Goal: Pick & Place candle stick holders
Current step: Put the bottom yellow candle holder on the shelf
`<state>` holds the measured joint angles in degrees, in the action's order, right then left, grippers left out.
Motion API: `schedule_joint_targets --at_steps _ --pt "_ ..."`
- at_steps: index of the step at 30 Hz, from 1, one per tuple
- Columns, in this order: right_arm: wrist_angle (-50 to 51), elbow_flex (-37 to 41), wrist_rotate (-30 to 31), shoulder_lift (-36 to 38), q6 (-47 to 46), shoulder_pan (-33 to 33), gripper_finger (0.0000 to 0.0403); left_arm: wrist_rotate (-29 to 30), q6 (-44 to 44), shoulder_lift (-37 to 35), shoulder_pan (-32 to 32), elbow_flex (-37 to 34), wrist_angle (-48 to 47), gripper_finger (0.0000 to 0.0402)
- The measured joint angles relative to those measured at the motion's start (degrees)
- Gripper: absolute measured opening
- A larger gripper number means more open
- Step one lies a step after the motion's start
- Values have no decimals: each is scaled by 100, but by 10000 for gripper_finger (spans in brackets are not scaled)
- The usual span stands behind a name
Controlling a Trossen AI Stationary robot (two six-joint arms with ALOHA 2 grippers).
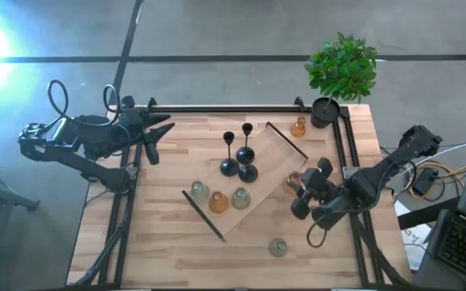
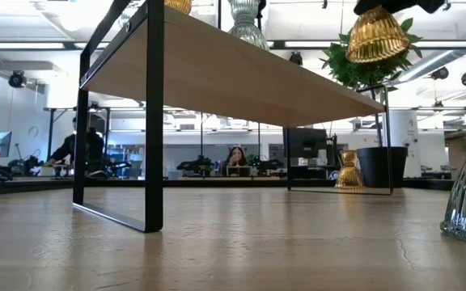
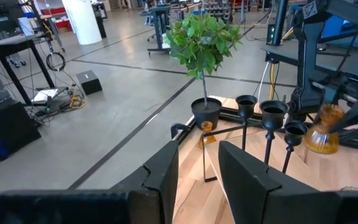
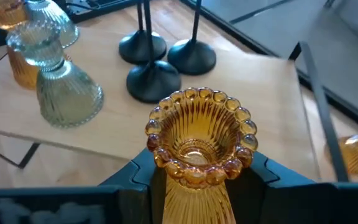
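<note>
A low wooden shelf on black legs [image 1: 259, 179] stands slantwise mid-table. On it stand three black stem holders [image 1: 239, 158] and three glass holders, pale green and amber [image 1: 218, 199]. My right gripper [image 1: 298, 187] is shut on an amber glass holder [image 4: 197, 140] over the shelf's right end; the holder also shows in the low view [image 2: 376, 34]. Another amber holder [image 1: 298, 127] stands on the table at the far side, and a pale green one [image 1: 277, 246] near the front. My left gripper [image 3: 197, 171] is open and empty at the table's far left corner [image 1: 156, 133]. My right gripper pinches the amber holder's ribbed body [image 4: 194, 193] below its beaded rim [image 4: 197, 99], one finger [image 4: 132, 174] on each side. The fingers come from the table's right and near side, slanting down. The holder stands upright, cup up, with its base [image 2: 376, 55] lifted clear.
A black pot with a green plant [image 1: 340, 69] stands at the table's far right corner. A black frame rail [image 1: 241, 109] runs along the far and side edges. Bare wood lies in front of and left of the shelf. People sit in the room behind.
</note>
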<state>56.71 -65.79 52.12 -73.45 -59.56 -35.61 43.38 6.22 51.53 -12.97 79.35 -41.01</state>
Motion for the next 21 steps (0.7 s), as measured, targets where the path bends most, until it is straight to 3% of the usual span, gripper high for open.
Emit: schedule_joint_targets --at_steps 6,14,21 --pt "-106 -26 40 22 463 357 117 0 2 0 0 0 0 119" --pt "-1314 426 27 22 1290 812 117 0 6 0 -1 1 0 119" --pt "-1865 644 -65 22 1421 887 117 0 9 0 -1 0 -1 119"
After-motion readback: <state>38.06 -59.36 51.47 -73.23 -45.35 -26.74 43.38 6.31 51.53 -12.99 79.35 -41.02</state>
